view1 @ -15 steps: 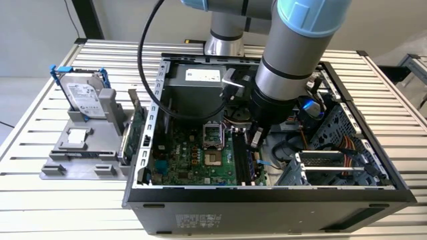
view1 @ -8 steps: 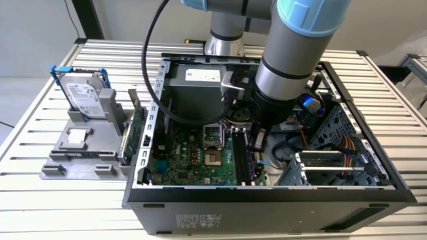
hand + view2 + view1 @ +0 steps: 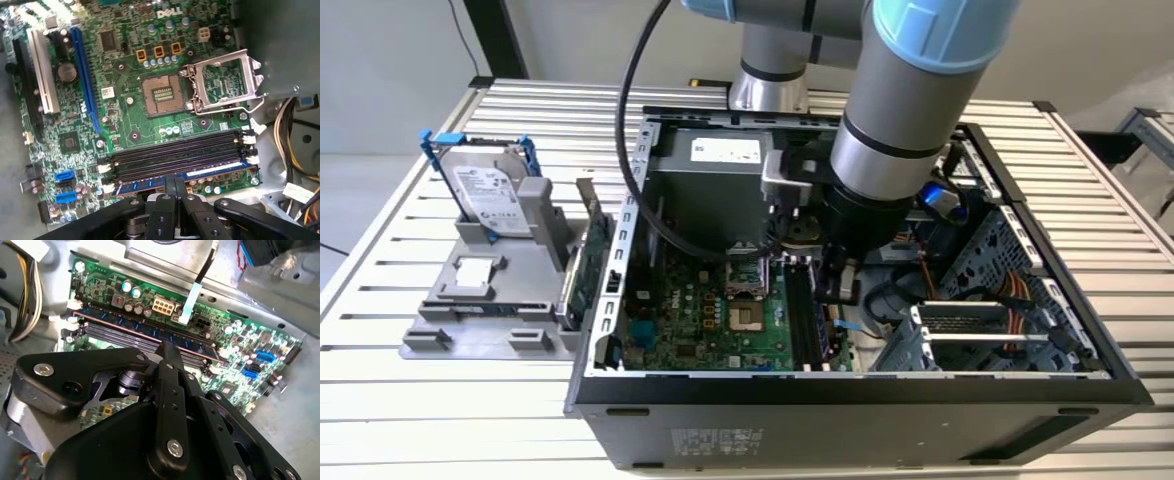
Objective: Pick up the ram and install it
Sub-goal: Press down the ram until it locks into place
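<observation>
The ram (image 3: 125, 325) is a dark bluish stick standing on edge in the outermost of the black memory slots (image 3: 175, 152) on the green motherboard; in the first wrist view the ram (image 3: 220, 171) shows as a blue strip beside the empty slots. My gripper (image 3: 834, 285) reaches down inside the open computer case (image 3: 854, 390). Its black fingers (image 3: 165, 352) are shut together, and their tips sit at the ram's upper edge about mid-length. They line up along the stick rather than across it. In the first wrist view the gripper (image 3: 176, 182) covers the ram's middle.
A silver hard drive (image 3: 487, 195) in a blue frame stands in a grey holder at the exterior view's left, with a green expansion card (image 3: 594, 265) beside the case. The open CPU socket (image 3: 162, 95) lies near the slots. Cable bundles (image 3: 987, 300) and a drive cage crowd the exterior view's right.
</observation>
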Controlling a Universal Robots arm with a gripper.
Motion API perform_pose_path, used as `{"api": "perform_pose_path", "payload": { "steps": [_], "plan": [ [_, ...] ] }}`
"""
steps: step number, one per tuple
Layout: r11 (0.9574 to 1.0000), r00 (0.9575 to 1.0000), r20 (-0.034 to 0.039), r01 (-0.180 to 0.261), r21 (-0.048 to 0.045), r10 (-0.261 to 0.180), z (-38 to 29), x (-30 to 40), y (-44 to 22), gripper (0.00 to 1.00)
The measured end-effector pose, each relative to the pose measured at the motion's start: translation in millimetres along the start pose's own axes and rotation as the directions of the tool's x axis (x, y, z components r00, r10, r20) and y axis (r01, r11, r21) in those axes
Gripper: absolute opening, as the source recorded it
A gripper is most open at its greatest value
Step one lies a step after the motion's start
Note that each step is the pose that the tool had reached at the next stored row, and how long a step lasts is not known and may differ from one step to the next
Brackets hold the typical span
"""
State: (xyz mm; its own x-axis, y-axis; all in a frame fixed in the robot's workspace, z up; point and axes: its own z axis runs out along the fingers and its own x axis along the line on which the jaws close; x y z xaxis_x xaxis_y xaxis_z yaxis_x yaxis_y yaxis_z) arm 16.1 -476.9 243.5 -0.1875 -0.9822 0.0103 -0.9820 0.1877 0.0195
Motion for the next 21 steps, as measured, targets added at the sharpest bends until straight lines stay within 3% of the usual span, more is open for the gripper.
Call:
{"api": "perform_pose_path", "payload": {
  "steps": [8,14,21],
  "plan": [
    [0.9959,0.9959,-0.0026,0.09,0.0082,-0.09,0.3,-3.5,0.7,0.0],
    [0.9957,0.9957,-0.0027,0.092,0.0087,-0.092,1.0,-3.6,0.7,0.0],
    [0.9957,0.9957,-0.0027,0.092,0.0087,-0.092,12.2,-3.7,0.6,0.0]
  ]
}}
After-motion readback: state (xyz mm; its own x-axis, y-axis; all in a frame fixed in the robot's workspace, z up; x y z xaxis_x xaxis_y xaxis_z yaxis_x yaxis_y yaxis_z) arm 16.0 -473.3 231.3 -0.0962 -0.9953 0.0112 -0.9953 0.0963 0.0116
